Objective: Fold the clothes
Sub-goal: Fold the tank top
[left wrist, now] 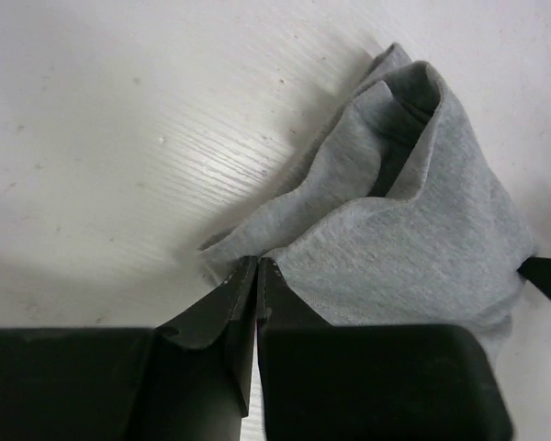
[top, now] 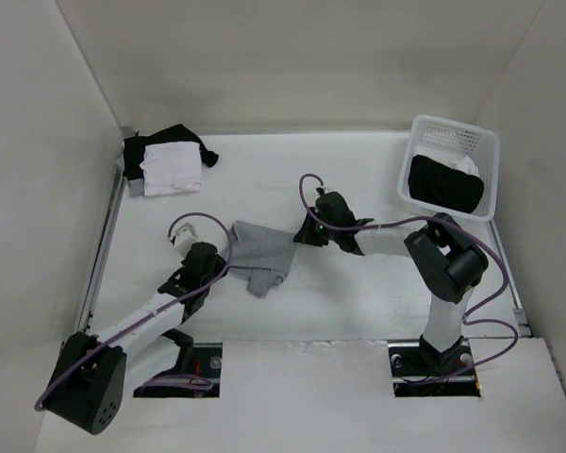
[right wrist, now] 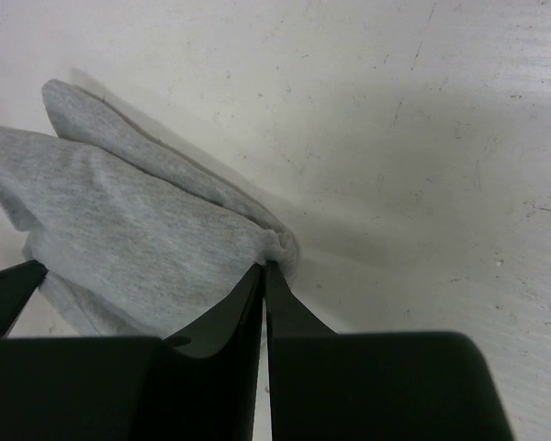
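Observation:
A partly folded medium-grey T-shirt [top: 262, 253] lies in the middle of the table between both arms. My left gripper [top: 224, 257] is shut on the grey T-shirt's [left wrist: 413, 239] left edge, its jaws pinched together on the fabric [left wrist: 257, 260]. At the shirt's right end my right gripper [top: 304, 231] is shut on a gathered corner of the grey T-shirt [right wrist: 129, 230], the cloth puckering at the fingertips [right wrist: 264, 265]. Black and white clothes [top: 170, 162] sit stacked at the back left. A black garment [top: 443, 184] and a white one lie in the basket.
A white lattice basket [top: 453, 142] stands at the back right, close to the right wall. A metal rail [top: 104, 236] runs along the table's left edge. White walls enclose the table on the left, back and right.

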Controlling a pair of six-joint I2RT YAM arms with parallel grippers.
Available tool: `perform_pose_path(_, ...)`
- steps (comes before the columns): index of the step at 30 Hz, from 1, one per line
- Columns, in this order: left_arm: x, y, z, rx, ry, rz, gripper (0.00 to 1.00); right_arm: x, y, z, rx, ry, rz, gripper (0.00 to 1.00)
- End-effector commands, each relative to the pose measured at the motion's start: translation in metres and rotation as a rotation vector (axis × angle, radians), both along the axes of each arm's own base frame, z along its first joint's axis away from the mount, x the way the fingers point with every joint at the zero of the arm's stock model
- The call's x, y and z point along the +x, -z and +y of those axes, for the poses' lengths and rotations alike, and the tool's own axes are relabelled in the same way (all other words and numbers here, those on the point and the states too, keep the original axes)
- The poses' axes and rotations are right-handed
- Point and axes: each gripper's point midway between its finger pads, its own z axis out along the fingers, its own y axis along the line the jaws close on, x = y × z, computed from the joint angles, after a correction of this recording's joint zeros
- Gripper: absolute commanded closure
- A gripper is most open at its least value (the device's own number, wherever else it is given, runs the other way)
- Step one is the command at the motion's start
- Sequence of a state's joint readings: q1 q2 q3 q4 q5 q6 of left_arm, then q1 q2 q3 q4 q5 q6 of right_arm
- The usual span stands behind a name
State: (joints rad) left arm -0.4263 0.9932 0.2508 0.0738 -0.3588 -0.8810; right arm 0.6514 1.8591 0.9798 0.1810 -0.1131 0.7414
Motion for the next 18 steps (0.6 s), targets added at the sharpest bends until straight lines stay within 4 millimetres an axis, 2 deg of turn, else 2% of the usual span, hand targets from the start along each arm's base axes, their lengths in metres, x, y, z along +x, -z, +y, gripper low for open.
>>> perform_pose_path(1, -0.005, -0.005, 0.006, -0.071, -0.044, -0.014, 1.00, 0.008, -0.015, -0.003, 0.029, 0.017, -0.048, 0.93)
perform_pose_path(4, -0.010, -0.005, 0.005, -0.091, -0.043, -0.001, 1.00, 0.008, -0.014, -0.004, 0.025, 0.018, -0.043, 0.94)
perform_pose_path(7, -0.018, 0.008, 0.001, -0.123, -0.053, 0.065, 0.98, 0.007, -0.011, -0.005, 0.019, 0.021, -0.036, 0.94)
perform_pose_path(10, -0.021, 0.021, 0.002, -0.121, -0.076, 0.117, 0.89, 0.005, -0.009, -0.005, 0.015, 0.019, -0.030, 0.93)
perform_pose_path(12, -0.017, 0.019, 0.003, -0.119, -0.080, 0.117, 0.78, 0.006, -0.011, -0.003, 0.015, 0.013, -0.036, 0.84)
perform_pose_path(15, -0.010, -0.005, 0.000, -0.138, -0.070, 0.038, 0.72, 0.006, -0.026, -0.004, 0.024, 0.014, -0.063, 0.64)
perform_pose_path(18, -0.005, -0.043, 0.001, -0.154, -0.077, -0.069, 0.71, 0.006, -0.046, -0.011, 0.022, 0.035, -0.109, 0.55)
